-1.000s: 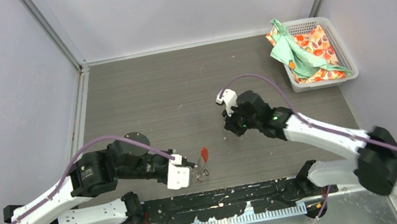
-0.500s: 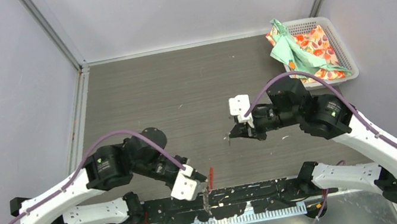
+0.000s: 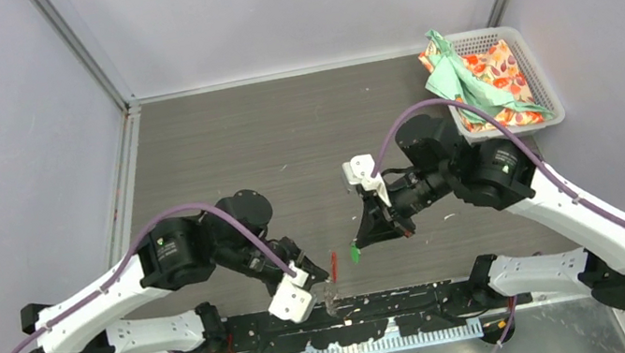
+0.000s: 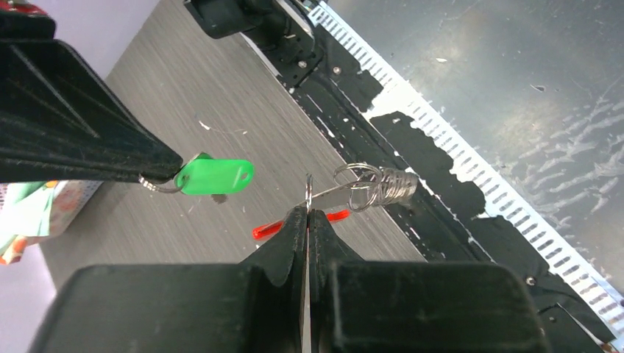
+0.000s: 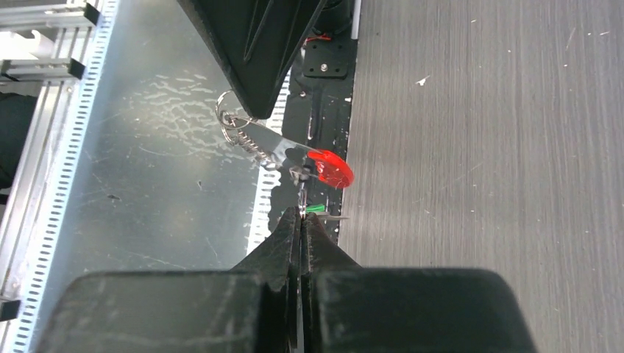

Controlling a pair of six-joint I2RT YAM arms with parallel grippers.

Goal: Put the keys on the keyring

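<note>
- The left claw (image 4: 307, 218) is clenched on the keyring (image 4: 379, 184), holding it above the near edge of the table (image 3: 285, 143), near the middle.
- The keyring's red tab (image 4: 266, 230) sticks out on the far side of the fingers.
- The right claw (image 5: 302, 218) is pinched tight on the green-tagged key (image 4: 215, 176), just right of the keyring. The two seem apart, though the angle is poor.
- A basket (image 3: 544, 86) with a cloth (image 3: 464, 81) sits far right.

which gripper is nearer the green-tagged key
Right. The right gripper holds the green-tagged key at its tip; the left gripper, gripping the keyring, is a short way off.
</note>
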